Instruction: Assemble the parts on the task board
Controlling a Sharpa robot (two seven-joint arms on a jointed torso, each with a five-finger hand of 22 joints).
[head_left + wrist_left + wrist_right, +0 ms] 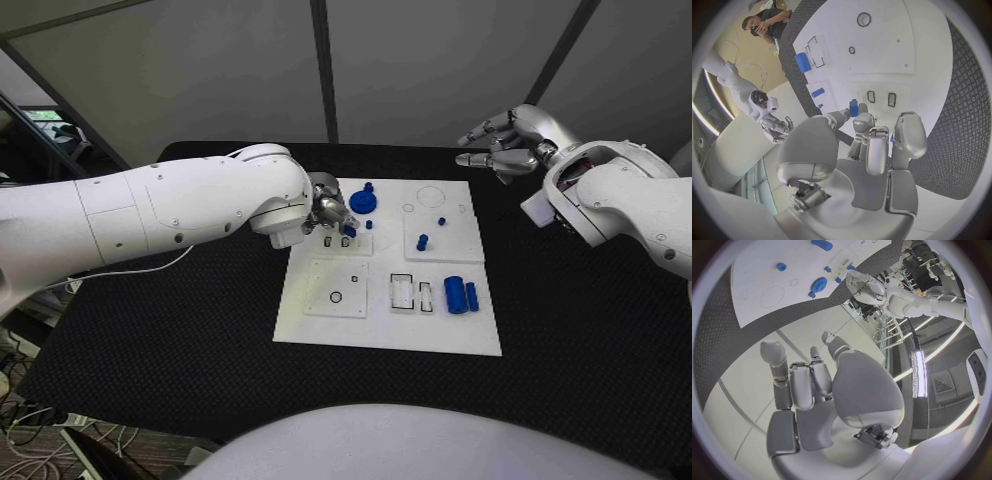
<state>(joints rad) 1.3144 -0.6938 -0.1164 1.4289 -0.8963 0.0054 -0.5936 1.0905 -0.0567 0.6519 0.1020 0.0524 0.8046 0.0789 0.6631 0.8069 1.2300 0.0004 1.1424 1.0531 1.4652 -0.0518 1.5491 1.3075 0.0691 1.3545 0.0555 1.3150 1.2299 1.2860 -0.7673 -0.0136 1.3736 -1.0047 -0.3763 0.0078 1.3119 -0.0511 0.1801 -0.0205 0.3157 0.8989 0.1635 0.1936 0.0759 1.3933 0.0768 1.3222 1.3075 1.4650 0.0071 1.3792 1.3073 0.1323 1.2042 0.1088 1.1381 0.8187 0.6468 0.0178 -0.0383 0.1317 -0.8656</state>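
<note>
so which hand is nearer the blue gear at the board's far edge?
Left. The left hand sits over the task board right beside the blue gear; the right hand hangs off the board, beyond its far right corner.
</note>
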